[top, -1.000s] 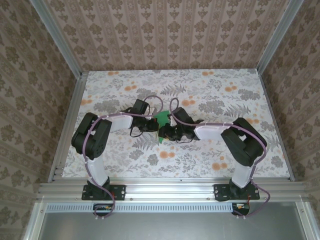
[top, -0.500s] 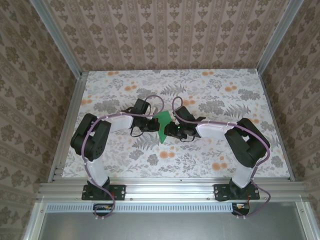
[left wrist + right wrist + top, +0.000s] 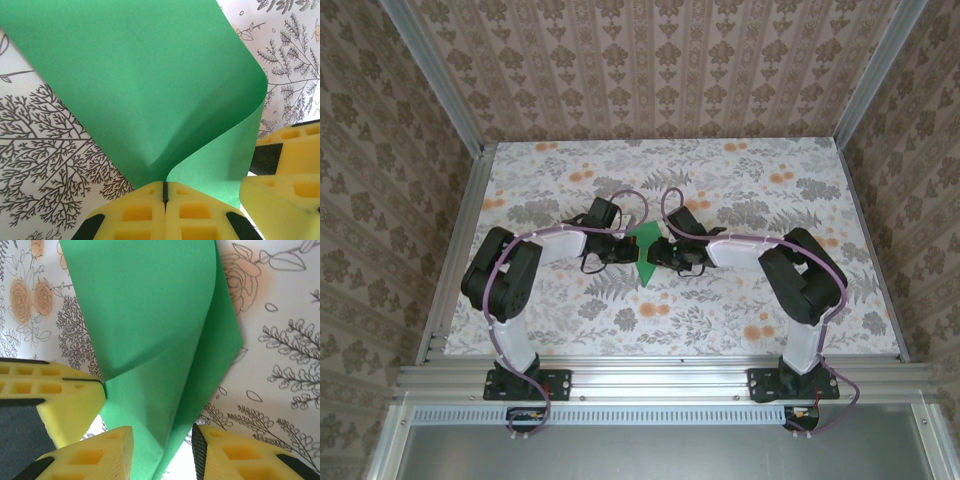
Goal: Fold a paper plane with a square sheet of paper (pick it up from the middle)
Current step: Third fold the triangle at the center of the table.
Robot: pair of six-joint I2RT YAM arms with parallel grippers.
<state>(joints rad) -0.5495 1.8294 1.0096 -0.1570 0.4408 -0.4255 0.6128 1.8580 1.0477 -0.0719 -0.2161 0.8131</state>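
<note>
square sheet of paper (image 3: 645, 243) mid-table, loosely folded | left gripper (image 3: 164, 192) clamped on its 9 o'clock edge, prob as anchor | right gripper (image 3: 162, 452) parted, straddling the 3 o'clock fold, guessing to crease it

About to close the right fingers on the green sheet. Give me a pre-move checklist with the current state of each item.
1. Left gripper shut on the green sheet: ok, its fingers pinch one edge.
2. Right gripper open: ok, there is a clear gap between its fingers.
3. Sheet inside that gap: ok, a folded-over edge runs down between them.
4. Fold creased flat: not ok, the sheet curls over in a soft loop.
5. Edges lined up: cannot tell.
6. Clearance between the two grippers: cannot tell; they sit very close and contact is unclear.
</note>
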